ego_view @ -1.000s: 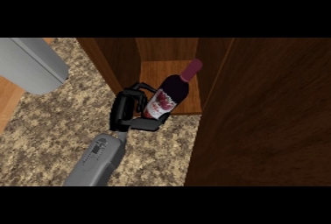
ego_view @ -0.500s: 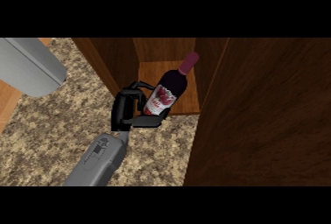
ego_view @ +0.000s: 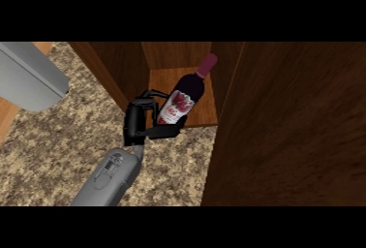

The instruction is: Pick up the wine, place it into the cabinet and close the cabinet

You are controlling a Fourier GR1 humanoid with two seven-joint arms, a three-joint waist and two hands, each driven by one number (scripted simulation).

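A dark wine bottle [ego_view: 183,97] with a red and white label leans with its neck toward the upper right, inside the open wooden cabinet [ego_view: 129,68]. Its lower end is over the front edge of the cabinet's shelf [ego_view: 204,114]. My left hand [ego_view: 137,121] is shut on the bottle's lower part from the left, fingers curled behind it and thumb under it. The cabinet door [ego_view: 293,131] stands open at the right, a wide dark wood panel. My right hand shows nowhere.
The speckled stone counter [ego_view: 57,160] spreads below and left of the cabinet. A large grey rounded object [ego_view: 28,77] sits at the upper left, with a strip of wood [ego_view: 6,118] beyond the counter's left edge.
My left hand has carried the bottle up, deeper into the cabinet opening. The bottle's neck now reaches further over the shelf.
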